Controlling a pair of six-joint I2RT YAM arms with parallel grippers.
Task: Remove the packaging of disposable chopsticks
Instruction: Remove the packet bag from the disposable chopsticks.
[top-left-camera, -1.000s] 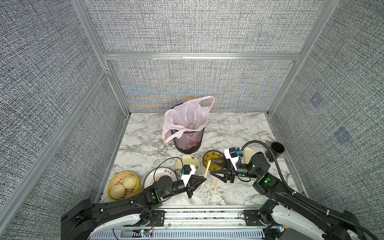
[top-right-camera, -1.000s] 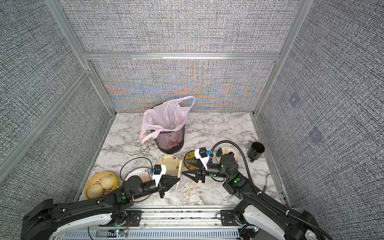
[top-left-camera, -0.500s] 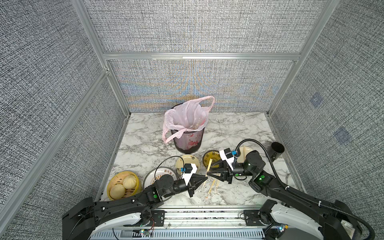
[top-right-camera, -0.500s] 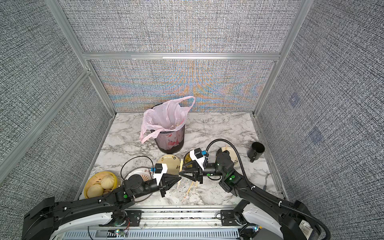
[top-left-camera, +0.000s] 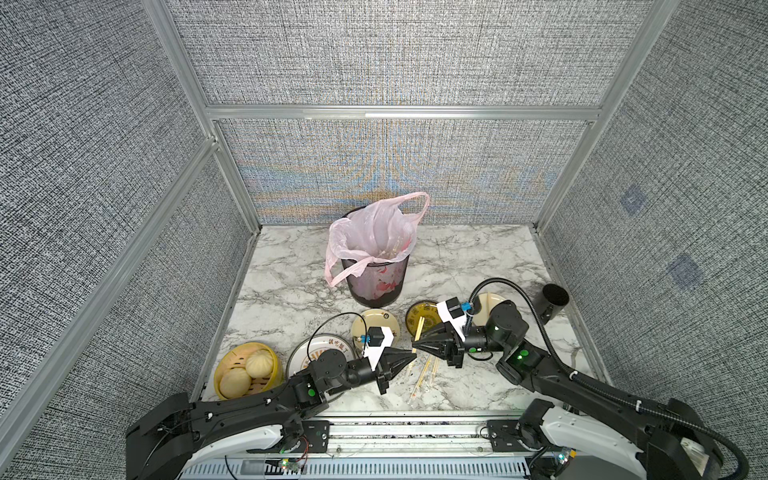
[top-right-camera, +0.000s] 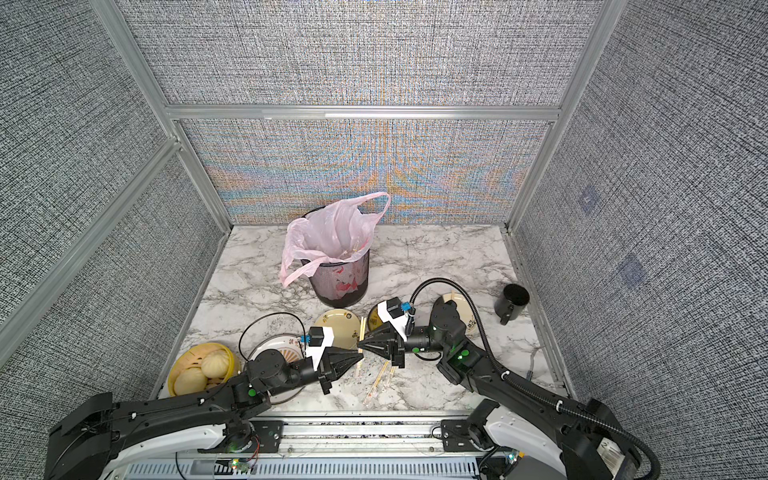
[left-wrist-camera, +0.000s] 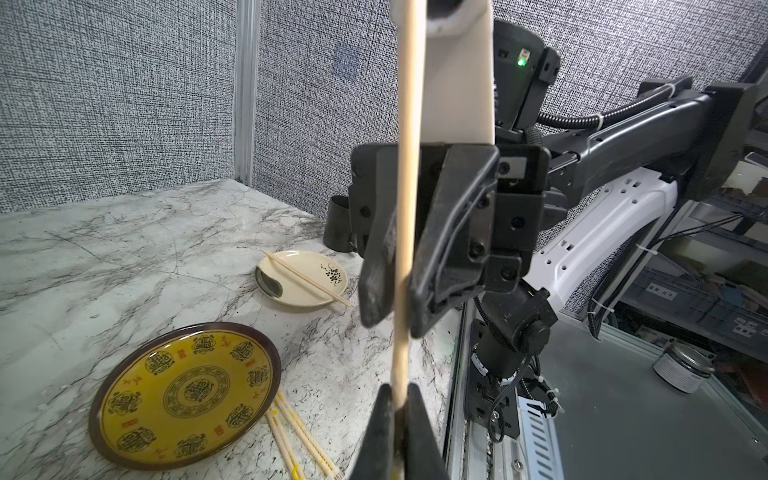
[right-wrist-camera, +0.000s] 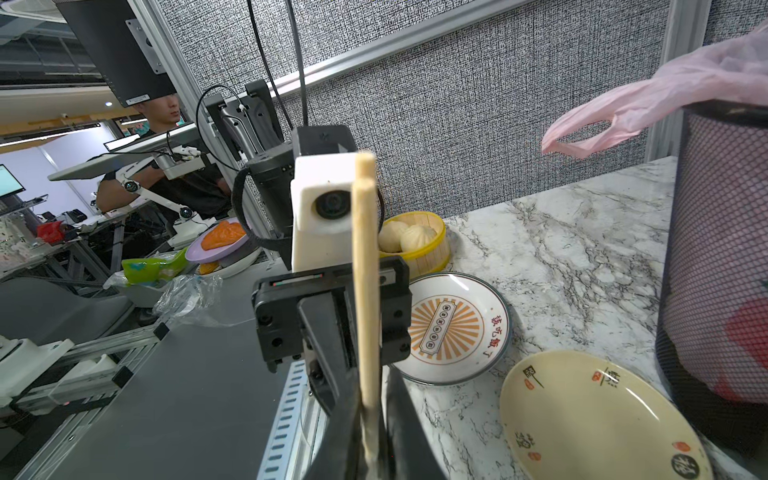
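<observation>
Left wrist view: my left tool (left-wrist-camera: 398, 405) pinches the disposable chopsticks (left-wrist-camera: 409, 124) at one end. My right tool (left-wrist-camera: 400, 318) clamps the same sticks, nearly tip to tip.

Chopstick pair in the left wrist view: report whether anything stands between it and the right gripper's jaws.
Nothing visible does. The chopstick pair passes straight between the jaws of the right gripper, which press on it from both sides; the left gripper grips the same pair further along.

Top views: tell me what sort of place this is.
Probably a robot test cell staged as a dining table: grey fabric walls, a marble-look tabletop, and a steamer of buns beside plates.
</observation>
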